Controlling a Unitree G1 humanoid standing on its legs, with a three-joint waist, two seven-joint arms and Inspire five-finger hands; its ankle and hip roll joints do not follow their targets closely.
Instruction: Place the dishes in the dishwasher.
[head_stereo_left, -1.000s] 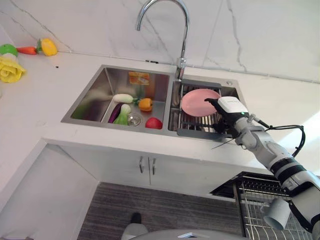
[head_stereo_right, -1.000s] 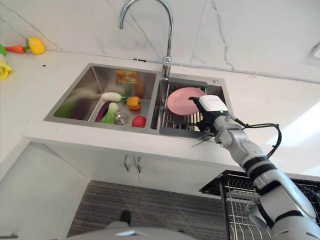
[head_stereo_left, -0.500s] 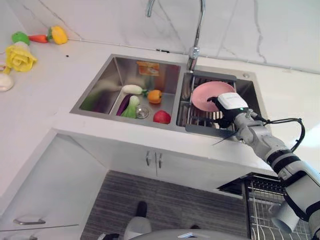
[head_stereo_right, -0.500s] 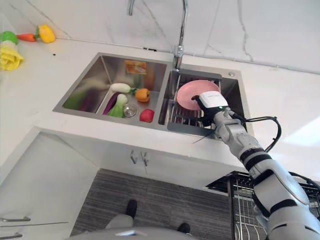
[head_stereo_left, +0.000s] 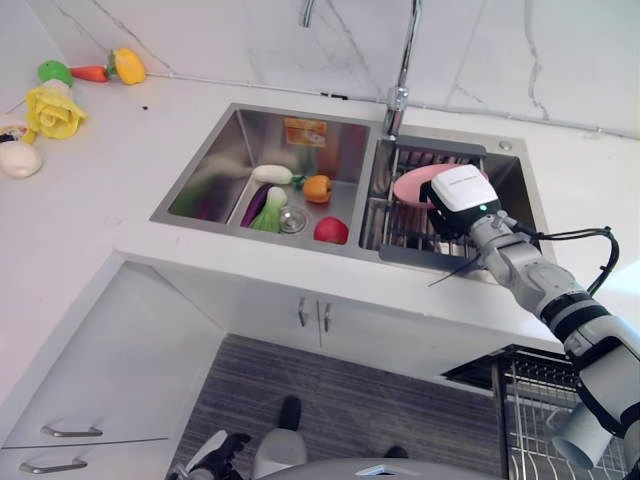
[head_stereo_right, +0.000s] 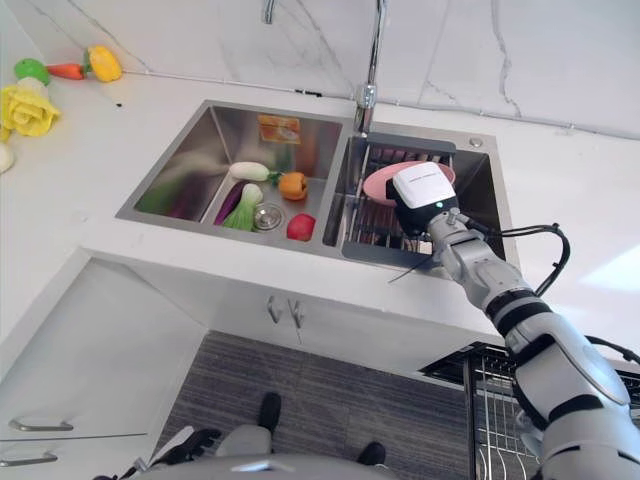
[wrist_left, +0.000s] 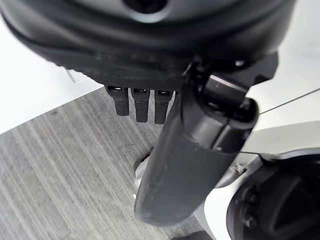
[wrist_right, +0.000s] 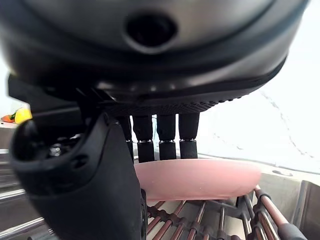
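- The right hand (head_stereo_right: 424, 192) reaches into the right basin of the sink (head_stereo_left: 215, 160), its fingers (wrist_right: 167, 135) curled down over the near rim of the single pink plate (wrist_right: 200, 178), thumb beside it.
- The plate rests on the drying rack (wrist_right: 210, 222) under the hand; it lies between the hand and the basin's far wall.
- The faucet (head_stereo_left: 400, 70) rises just beyond the hand.
- In the basin left of the hand lie five toy vegetables (head_stereo_right: 262, 192) and an orange label, its writing unreadable.
- The left hand (wrist_left: 145, 102) hangs over the floor, fingers relaxed.
- The dishwasher rack (head_stereo_right: 495, 420) stands open below the right arm.
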